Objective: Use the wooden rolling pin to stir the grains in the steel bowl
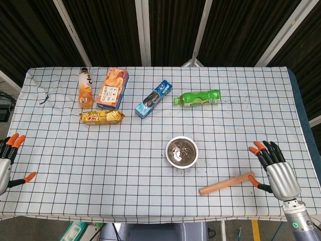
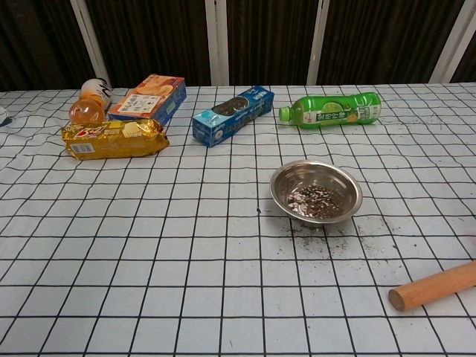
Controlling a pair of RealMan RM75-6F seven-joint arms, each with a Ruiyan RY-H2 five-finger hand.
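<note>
Head view: right robot hand (image 1: 279, 170) beside rolling pin (image 1: 226, 183)

right hand (image 1: 278, 170) open, above rolling pin (image 1: 226, 183), not touching it | steel bowl (image 1: 182, 151) nearby | left hand (image 1: 7, 163) open

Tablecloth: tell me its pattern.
The tablecloth is white with a thin dark grid, clearest in the head view.

Bright, even overhead light, soft shadows, sharp focus, dark background.
</note>
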